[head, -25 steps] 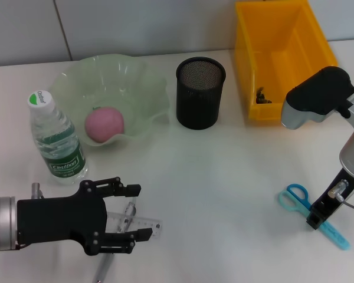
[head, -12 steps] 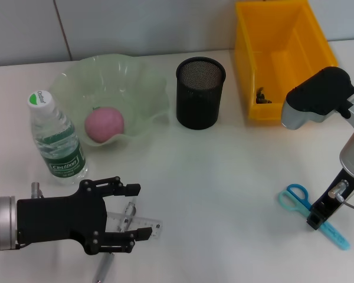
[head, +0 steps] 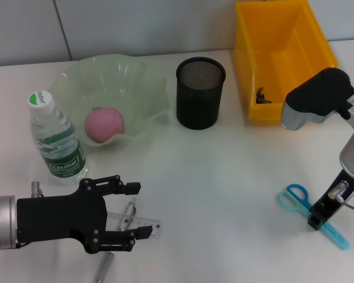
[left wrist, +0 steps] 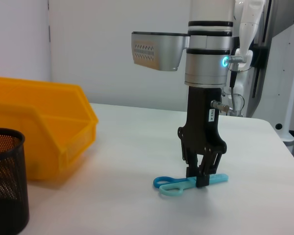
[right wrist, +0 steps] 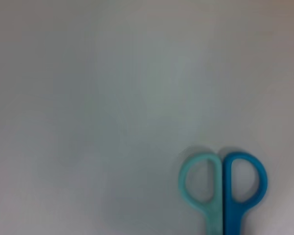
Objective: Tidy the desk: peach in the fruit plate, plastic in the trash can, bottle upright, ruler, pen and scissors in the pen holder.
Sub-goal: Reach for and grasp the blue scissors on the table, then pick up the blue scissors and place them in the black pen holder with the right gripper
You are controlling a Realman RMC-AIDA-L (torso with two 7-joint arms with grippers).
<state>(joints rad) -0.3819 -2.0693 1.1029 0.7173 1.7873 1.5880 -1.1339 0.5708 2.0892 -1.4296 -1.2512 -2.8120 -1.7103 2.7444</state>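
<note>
plain white table (head: 224, 177) against a pale wall. nearest, the left gripper (head: 125, 218) hangs spread over the ruler (head: 138, 226) and pen (head: 104, 266); both look light, stiff and flat, so i'd pinch the edges. right gripper (head: 314, 220) is down on the scissors (head: 301, 203), fingers pressed around the slick, thin plastic handles near the pivot. farther back sits the pen holder (head: 199, 94). basically nothing's moved since a second ago.

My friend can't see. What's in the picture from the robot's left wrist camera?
The right gripper reaches straight down, jaws closing around light blue plastic scissors lying on the white table. A yellow plastic bin and black mesh pen holder stand nearby.
</note>
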